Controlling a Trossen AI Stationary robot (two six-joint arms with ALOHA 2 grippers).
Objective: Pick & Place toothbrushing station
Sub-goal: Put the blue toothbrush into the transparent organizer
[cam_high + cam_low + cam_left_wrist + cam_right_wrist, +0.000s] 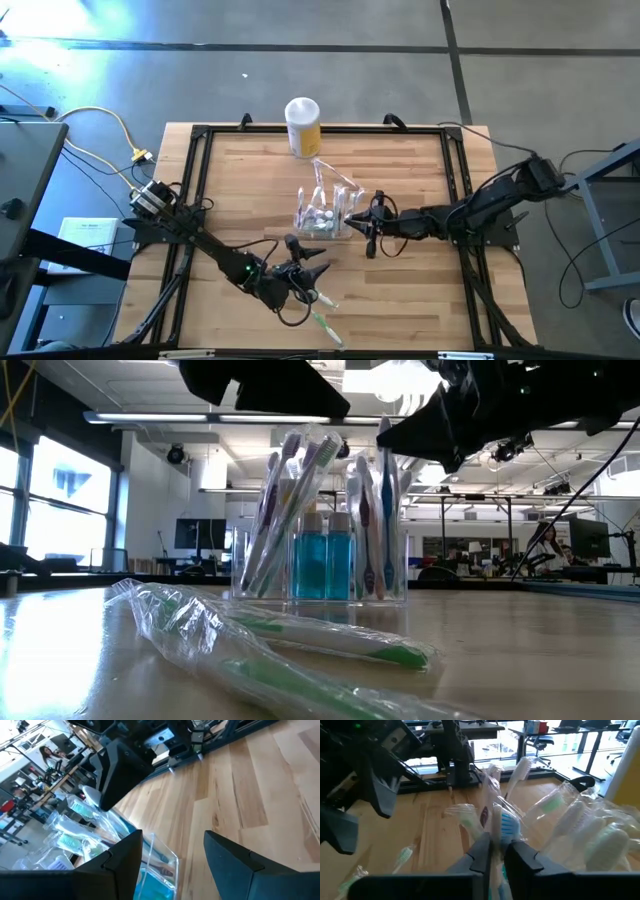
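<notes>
The toothbrushing station [326, 212] stands in the middle of the surface [420, 300]. The right hand [371, 226] pinches a wrapped toothbrush [495, 827] standing in it. The left hand [308, 268] is part open, holding nothing.

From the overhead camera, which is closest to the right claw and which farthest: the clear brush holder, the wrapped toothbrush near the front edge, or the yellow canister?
1. The clear brush holder, mid-table; the right claw is right at its side.
2. The wrapped toothbrush, at the front edge, by the left claw.
3. The yellow canister, at the back edge; only slightly farther than the toothbrush, a near tie.
</notes>
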